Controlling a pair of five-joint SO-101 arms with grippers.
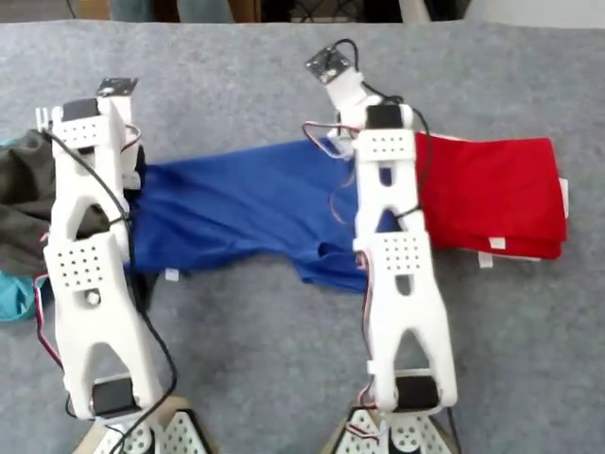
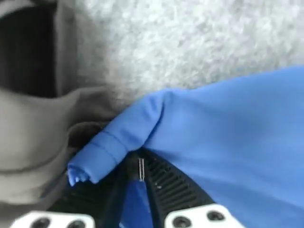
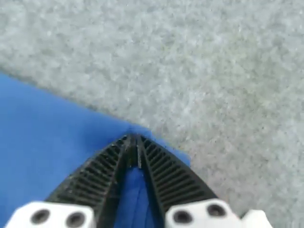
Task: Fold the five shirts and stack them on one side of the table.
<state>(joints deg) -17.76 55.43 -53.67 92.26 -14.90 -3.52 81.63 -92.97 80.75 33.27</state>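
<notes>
— Where was the blue shirt found?
— It was seen spread flat across the middle of the grey table. One end was laid by the left arm and the other was covered by the right arm.
— How was the left gripper held?
— It was clamped on the blue shirt at the shirt's left end, with a rolled hem bunched just beside the fingers. A dark crumpled shirt was seen right next to that spot.
— And the right gripper?
— Its jaws were pressed together on the edge of the blue cloth, low against the table, and a strip of the cloth was pinched between them.
— What else was noted?
— A red shirt was laid folded at the right side of the table, just beside the right arm, and a white edge was seen under it. A teal garment was seen at the left edge, near the dark shirt.
</notes>
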